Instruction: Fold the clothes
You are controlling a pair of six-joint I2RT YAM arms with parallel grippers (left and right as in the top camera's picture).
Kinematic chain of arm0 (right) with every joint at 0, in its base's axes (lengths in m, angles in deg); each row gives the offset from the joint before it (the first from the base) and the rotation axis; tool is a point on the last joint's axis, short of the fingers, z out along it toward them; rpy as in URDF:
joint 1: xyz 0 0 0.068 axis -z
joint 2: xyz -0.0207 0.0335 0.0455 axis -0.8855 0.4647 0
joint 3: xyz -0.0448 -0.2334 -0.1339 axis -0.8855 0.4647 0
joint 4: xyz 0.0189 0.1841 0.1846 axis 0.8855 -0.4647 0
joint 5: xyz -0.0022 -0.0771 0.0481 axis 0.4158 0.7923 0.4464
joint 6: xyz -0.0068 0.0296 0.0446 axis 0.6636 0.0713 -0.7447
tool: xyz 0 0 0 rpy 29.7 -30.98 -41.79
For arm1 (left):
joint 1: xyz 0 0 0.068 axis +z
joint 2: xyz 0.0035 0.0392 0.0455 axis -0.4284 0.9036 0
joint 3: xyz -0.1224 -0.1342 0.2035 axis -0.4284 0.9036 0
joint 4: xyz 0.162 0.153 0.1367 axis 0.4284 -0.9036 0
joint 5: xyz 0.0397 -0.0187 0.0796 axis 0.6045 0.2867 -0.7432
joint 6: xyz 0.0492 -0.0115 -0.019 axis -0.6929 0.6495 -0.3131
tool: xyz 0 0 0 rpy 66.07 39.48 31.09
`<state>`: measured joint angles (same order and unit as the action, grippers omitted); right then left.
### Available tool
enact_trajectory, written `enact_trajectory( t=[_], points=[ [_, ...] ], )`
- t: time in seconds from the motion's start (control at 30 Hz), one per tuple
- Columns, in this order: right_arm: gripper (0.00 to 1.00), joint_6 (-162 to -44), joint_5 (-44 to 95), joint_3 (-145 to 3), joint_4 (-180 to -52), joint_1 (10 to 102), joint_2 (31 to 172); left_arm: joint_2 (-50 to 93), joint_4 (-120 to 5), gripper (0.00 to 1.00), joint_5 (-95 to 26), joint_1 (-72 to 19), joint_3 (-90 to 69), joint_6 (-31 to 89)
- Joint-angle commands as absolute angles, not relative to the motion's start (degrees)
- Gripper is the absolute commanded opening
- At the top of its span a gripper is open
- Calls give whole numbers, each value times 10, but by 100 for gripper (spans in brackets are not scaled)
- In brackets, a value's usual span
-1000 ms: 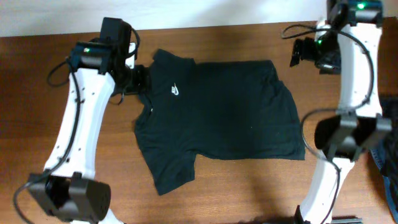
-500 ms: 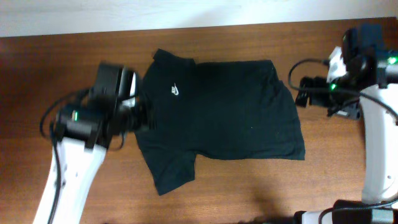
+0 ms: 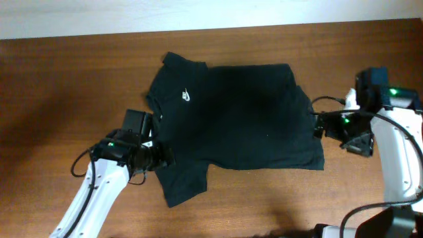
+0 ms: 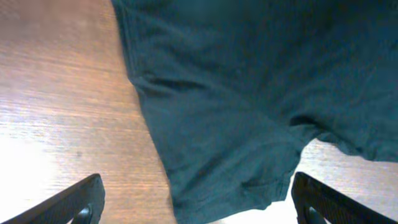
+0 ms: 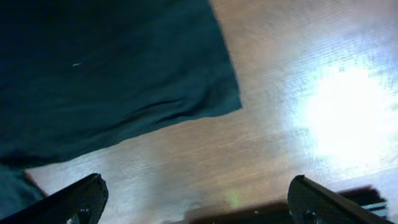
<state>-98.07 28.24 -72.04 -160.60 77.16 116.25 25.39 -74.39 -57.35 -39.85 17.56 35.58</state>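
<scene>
Black T-shirt (image 3: 231, 119) flat, lengthwise collar toward left claw (image 3: 165, 157), hem toward right claw (image 3: 318, 125), both apart

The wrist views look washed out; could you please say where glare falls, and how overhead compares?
Right wrist view: a white glare blob on the brown wooden table, right of the black short-sleeved fabric T-shirt; left wrist view: glare at the table's lower left and below the shirt; overhead view: even light, the shirt's folds lost in black.

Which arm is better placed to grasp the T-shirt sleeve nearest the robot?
The left arm: its open jaws frame that sleeve in its wrist view. The right arm is at the hem, across the T-shirt.
</scene>
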Motion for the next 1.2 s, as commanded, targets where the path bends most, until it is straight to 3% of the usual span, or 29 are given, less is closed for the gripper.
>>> enact_trajectory(
  t=[0.0, 0.47, 0.73, 1.17],
  points=[
    [98, -982, 268, -685, -1582, 808, 1153, 273, -739, 96, -550, -397, 183, 383],
    [96, -1022, 250, -573, -1489, 819, 1153, 313, -734, 99, -481, -397, 206, 403],
    [89, -1042, 248, -518, -1427, 818, 1153, 313, -702, 99, -481, -397, 206, 403],
    [88, -1061, 275, -514, -1416, 815, 1198, 313, -701, 99, -481, -397, 206, 403]
  ],
)
